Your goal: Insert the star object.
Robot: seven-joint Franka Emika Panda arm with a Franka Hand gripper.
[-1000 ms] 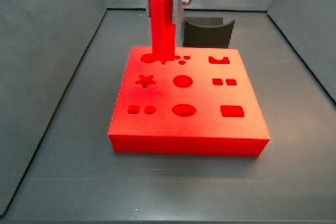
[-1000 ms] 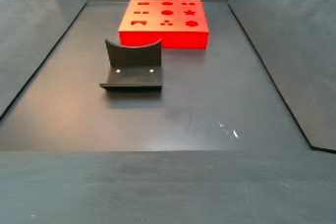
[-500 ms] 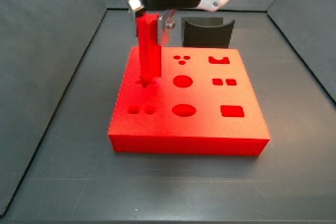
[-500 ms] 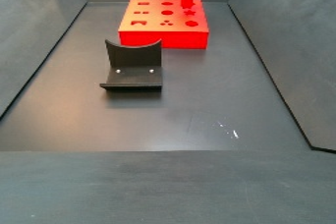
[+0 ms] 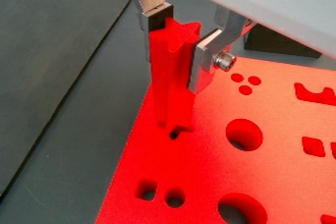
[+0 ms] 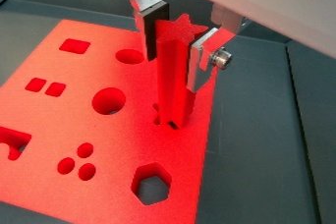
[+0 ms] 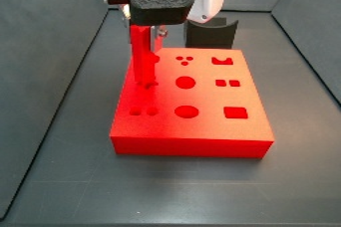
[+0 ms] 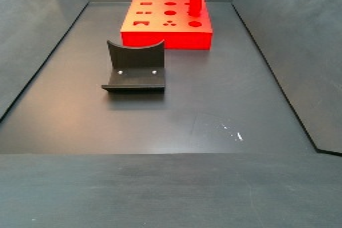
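My gripper [image 5: 182,39] is clamped on the upper part of the star object [image 5: 168,85], its silver fingers [image 6: 203,56] pressing the peg from two sides, and it hangs directly above the red block [image 7: 200,121] in a side view. The star object stands upright with its lower end just over a hole near one edge of the red block [image 6: 92,135], as both wrist views show, though it has not gone in yet. The dark grey holder [image 8: 135,67] rests on the bench [image 8: 187,152] well apart from the block
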